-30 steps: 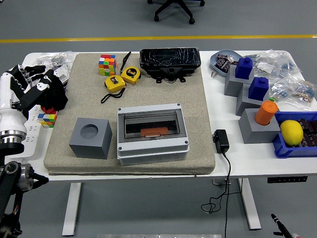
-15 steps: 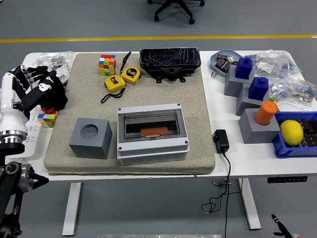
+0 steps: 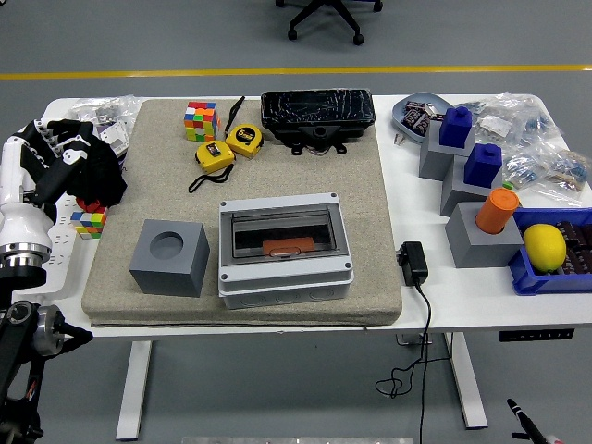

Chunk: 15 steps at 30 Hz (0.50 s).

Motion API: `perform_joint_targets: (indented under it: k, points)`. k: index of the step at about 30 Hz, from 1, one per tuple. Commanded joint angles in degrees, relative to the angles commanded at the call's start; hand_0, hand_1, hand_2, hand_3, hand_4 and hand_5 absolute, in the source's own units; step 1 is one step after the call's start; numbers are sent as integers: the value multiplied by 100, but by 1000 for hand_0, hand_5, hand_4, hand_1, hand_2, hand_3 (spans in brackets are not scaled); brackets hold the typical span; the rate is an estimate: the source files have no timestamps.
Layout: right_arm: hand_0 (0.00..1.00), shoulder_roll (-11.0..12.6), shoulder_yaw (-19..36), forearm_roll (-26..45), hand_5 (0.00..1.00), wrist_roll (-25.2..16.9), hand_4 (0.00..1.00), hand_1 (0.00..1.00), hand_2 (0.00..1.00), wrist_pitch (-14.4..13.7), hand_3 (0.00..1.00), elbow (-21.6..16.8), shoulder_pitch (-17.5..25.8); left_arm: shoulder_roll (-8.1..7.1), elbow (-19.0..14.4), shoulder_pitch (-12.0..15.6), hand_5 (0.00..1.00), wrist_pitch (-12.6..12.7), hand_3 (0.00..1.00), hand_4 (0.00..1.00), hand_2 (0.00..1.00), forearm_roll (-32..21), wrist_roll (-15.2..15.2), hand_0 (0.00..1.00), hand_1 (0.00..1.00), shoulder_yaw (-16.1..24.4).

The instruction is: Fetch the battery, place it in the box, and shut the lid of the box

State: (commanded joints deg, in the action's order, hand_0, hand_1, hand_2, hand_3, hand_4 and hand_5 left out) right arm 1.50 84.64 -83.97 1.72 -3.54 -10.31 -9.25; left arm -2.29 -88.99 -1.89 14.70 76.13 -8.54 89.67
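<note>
Table [image 3: 435,305]: white, with a tan mat [image 3: 361,231] covering its middle.
Box [image 3: 285,250]: grey, with a clear lid lying flat and closed over it, at about 6 o'clock on the mat, near the front edge.
Battery [image 3: 287,247]: an orange piece shows through the clear lid, inside the box near its front wall; whether this is the battery I cannot tell for sure.
Left hand [image 3: 67,157]: at 9 o'clock, raised at the table's left edge, well apart from the box. The fingers [image 3: 51,134] are curled loosely and hold nothing; the black palm faces the mat.
Right hand: only its tip in view, at the bottom right corner, off the table's front edge.
Grey cube [image 3: 169,257]: just beside the box at its 9 o'clock, with a round hole in its top.
Tape measures [image 3: 228,146]: two yellow ones, at 11 o'clock from the box, touching or nearly so.
Colour cube [image 3: 200,121]: on the mat's far left, at 10 o'clock from the tape measures.
Second colour cube [image 3: 89,222]: off the mat, on the table just below the left hand.
Black case [image 3: 317,116]: at 12 o'clock on the mat's far edge.
Power adapter [image 3: 413,263]: black, at 3 o'clock of the box, off the mat; its cable hangs over the front edge.
Grey stands [image 3: 462,190]: at 2 o'clock, carrying blue blocks and an orange cylinder.
Lemon [image 3: 544,247]: in a blue tray [image 3: 527,277] at the far right.
</note>
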Motion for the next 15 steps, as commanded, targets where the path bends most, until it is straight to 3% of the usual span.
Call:
perform_joint_targets:
  k: [1, 15]
  points:
    - [928, 0, 1, -1, 998, 1, 998, 788, 739, 0, 782, 0, 1, 0, 1, -1, 513, -3, 566, 908, 577, -2, 3, 595, 646, 1]
    - [928, 4, 4, 0, 998, 0, 998, 788, 739, 0, 782, 0, -7, 2, -1, -6, 517, 37, 533, 906, 568, 57, 29, 591, 644, -1]
